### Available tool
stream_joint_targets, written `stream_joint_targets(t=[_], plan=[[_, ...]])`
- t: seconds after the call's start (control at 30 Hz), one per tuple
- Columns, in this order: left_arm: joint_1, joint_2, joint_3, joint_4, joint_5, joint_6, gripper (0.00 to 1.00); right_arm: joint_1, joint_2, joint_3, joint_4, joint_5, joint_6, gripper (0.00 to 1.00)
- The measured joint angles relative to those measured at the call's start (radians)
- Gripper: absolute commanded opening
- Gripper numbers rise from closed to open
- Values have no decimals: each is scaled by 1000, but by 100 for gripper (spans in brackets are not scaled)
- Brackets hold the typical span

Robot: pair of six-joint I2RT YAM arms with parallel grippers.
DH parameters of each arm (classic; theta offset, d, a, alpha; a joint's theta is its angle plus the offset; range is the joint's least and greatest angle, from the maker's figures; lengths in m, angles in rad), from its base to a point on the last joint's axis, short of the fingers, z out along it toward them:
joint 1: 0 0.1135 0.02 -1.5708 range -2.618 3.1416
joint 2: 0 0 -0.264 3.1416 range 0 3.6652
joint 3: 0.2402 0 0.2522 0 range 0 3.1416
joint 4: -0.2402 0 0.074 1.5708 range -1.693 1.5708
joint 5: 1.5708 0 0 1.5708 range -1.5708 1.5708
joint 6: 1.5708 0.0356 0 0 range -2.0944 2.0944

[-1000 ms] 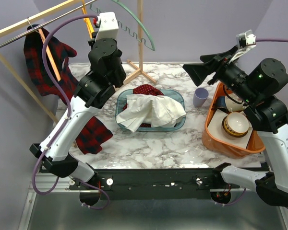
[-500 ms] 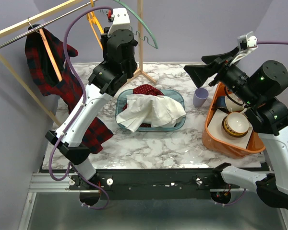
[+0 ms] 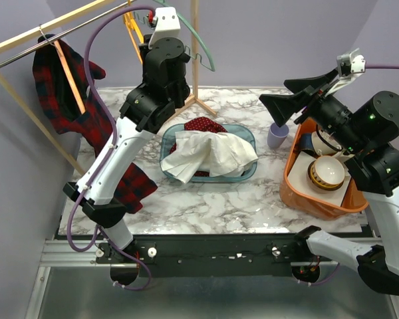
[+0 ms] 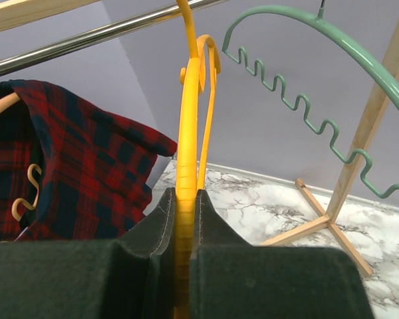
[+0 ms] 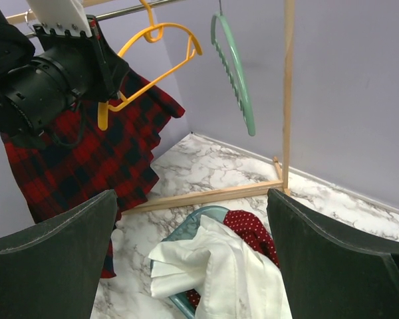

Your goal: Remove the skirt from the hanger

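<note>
A red-and-black plaid garment [image 3: 66, 100] hangs on a wooden hanger [image 3: 70, 73] from the rail at far left; it also shows in the left wrist view [image 4: 73, 166] and the right wrist view [image 5: 86, 159]. My left gripper [image 3: 145, 30] is raised to the rail and shut on a bare yellow hanger [image 4: 188, 100], gripped between the jaws [image 4: 186, 199]. A white cloth [image 3: 209, 154] lies in the blue basket [image 3: 166, 143] over a red dotted cloth [image 3: 203, 124]. My right gripper [image 3: 286, 94] is open and empty, high above the table, pointing at the basket [image 5: 191, 196].
A green wavy hanger [image 3: 203, 50] hangs beside the yellow one by the rack's wooden post [image 3: 194, 46]. A lilac cup [image 3: 277, 135] stands right of the basket. An orange bin [image 3: 299, 193] with bowls [image 3: 326, 171] sits at right.
My left arm has moved slightly to the right along the rail with the yellow hanger. My right gripper has shifted slightly right. The plaid garment still hangs.
</note>
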Motion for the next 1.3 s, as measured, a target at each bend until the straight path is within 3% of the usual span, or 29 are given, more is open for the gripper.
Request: stream_joint_targets(t=[0.03, 0.23, 0.3, 0.33, 0.43, 0.53, 0.77, 0.97, 1.1, 1.3], plan=[[0, 0, -3, -3, 0, 0, 0, 0, 0, -2, 0, 0, 0, 100], [2, 0, -45, -26, 0, -34, 0, 0, -2, -14, 1, 0, 1, 100], [7, 0, -57, -26, 0, -43, 25, 0, -6, -21, 1, 0, 1, 100], [10, 0, -59, -26, 0, -47, 55, 0, -9, -22, 0, 0, 1, 100], [14, 0, -52, -38, 8, -59, 87, 0, -18, -22, 0, 0, 1, 100], [13, 2, -35, -91, 43, -76, 99, 0, -29, -22, 1, 0, 3, 100], [7, -5, 180, -286, 272, -151, 99, 13, 25, 56, -64, -1, 73, 100], [6, -243, 63, -374, 501, -234, 97, 161, 129, 71, -105, 50, 136, 95], [6, -375, 18, -442, 488, -284, 93, 208, 174, 60, -104, 52, 169, 94], [6, -452, 20, -507, 342, -304, 82, 236, 172, 29, -79, 52, 190, 94]])
